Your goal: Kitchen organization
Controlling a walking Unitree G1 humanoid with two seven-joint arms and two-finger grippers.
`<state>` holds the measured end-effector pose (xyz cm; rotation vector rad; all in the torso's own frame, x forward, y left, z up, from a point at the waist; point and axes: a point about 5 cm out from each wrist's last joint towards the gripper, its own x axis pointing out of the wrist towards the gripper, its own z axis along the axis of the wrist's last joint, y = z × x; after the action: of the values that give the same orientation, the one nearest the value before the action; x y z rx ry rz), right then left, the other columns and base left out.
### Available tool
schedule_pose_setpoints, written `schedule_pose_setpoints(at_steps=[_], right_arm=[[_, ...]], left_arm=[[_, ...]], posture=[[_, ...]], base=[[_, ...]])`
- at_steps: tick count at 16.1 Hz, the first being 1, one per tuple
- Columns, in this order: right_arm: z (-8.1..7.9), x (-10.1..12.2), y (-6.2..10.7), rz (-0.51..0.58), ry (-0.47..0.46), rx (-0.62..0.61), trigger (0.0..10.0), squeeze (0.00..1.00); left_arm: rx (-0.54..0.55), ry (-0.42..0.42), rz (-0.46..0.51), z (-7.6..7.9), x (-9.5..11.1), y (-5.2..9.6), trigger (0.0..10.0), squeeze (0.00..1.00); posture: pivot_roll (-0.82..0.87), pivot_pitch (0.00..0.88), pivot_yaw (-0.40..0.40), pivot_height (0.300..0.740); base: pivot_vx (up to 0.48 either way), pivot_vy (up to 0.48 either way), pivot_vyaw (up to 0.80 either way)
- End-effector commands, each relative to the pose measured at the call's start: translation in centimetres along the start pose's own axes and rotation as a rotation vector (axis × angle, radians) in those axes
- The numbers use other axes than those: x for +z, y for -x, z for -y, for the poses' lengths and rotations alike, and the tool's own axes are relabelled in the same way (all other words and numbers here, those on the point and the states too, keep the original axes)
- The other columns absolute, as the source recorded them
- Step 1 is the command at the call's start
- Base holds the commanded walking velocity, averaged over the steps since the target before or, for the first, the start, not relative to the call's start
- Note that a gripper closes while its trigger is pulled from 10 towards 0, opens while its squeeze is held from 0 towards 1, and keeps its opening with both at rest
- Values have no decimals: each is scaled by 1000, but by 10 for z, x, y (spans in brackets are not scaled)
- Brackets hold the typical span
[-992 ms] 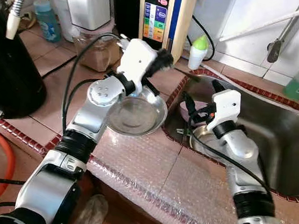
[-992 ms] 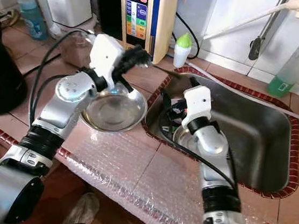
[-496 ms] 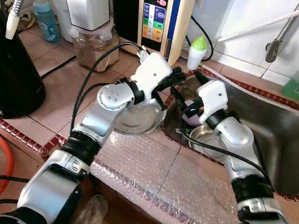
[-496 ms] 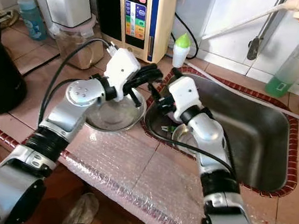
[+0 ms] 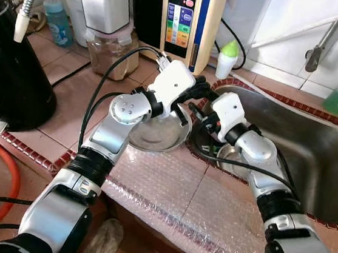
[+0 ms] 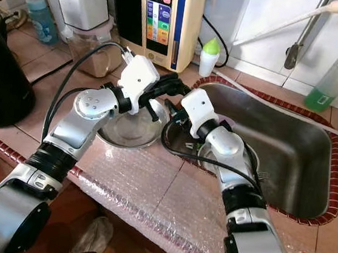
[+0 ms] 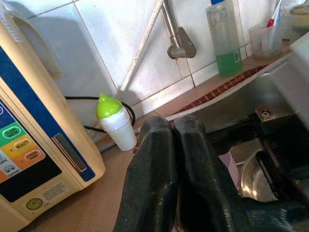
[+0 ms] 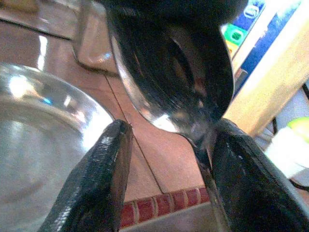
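Bench (image 5: 69, 91) surfaced in reddish-brown tile, edged with a narrow band of red-and-white mosaic along the near edge and around the sink cut-out. Stainless sink (image 5: 312, 155) sunk into the far right corner of the bench. Bubble wrap sheet (image 5: 196, 209) laid over the near edge. White glazed wall tile (image 5: 279, 17) behind, grey grout. Metal tap pipe (image 6: 301, 41) fixed to wall above sink. Cream appliance with coloured buttons (image 5: 184, 15) upright at the far edge; black cable (image 5: 228, 35) running down behind it. Large black vessel (image 5: 9, 78) at the left edge. Bright, even light; sharp highlights on steel.
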<state>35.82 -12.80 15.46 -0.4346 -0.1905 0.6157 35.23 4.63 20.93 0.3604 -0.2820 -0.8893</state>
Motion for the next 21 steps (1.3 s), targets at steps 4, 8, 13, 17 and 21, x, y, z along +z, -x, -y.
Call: schedule_pose_setpoints(at_steps=[4, 8, 13, 17, 21], right_arm=[[12, -9, -3, -96, 70, -73, 0, 0], [18, -13, -3, -130, 58, -124, 0, 0], [19, -14, -4, -131, 56, -146, 0, 0], [22, -15, -3, -133, 54, -158, 0, 0], [26, -22, 1, -172, 36, -204, 0, 0]], left_arm=[[-28, -61, 26, -1, 11, -4, 0, 0], [-21, -56, 35, -1, 13, -6, 0, 0], [-29, -57, 27, 2, 9, -6, 0, 0], [-37, -81, 17, 4, 7, -7, 1569, 0], [-67, -42, 23, 7, 3, 2, 10000, 1000]], posture=[[-6, 0, 37, 740], [-6, 0, 33, 740], [-11, 0, 32, 740], [-14, 0, 32, 740], [-14, 0, 31, 740]], base=[[0, 0, 0], [0, 0, 0], [0, 0, 0], [0, 0, 0], [0, 0, 0]])
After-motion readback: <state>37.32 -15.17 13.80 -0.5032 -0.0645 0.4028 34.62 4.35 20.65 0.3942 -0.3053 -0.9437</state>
